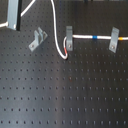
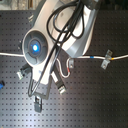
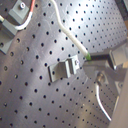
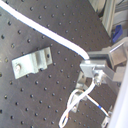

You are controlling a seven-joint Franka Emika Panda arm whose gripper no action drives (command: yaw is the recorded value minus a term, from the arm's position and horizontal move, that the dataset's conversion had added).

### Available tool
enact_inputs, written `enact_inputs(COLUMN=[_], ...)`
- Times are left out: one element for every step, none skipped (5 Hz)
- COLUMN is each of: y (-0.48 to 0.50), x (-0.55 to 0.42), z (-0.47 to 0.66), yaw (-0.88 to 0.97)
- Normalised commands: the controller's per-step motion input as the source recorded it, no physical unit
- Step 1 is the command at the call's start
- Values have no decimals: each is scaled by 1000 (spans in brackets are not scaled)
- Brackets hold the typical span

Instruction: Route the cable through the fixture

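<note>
The white cable [image 1: 81, 36] runs through two upright grey clips, with a blue band [image 1: 95, 37] between them and a red-orange band [image 1: 64, 52] in a loop under the left clip. The slanted grey fixture [image 1: 37, 40] stands apart from the cable, to the first exterior view's left of the clips. My gripper [image 1: 12, 18] is at the first exterior view's top left, shut on the cable's free length. In the first wrist view the gripper [image 3: 90, 59] holds the cable [image 3: 64, 27] just beside the fixture [image 3: 64, 70]. The second wrist view shows the gripper [image 4: 86, 59], the cable [image 4: 47, 34] and the fixture [image 4: 32, 62]. In the second exterior view the arm hides the fixture.
The black perforated board [image 1: 65, 95] carries everything. Two narrow upright clips [image 1: 69, 39] [image 1: 114, 40] hold the cable. In the second exterior view the arm's body [image 2: 55, 35] and its black hoses cover the board's middle, with the clips [image 2: 71, 63] [image 2: 106, 59] to its right.
</note>
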Motion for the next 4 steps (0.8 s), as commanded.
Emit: enact_inputs(y=[-381,-192,119,12], x=[-272,-213,-285,-23], z=[450,371,6,0], yaw=[269,477,657,994])
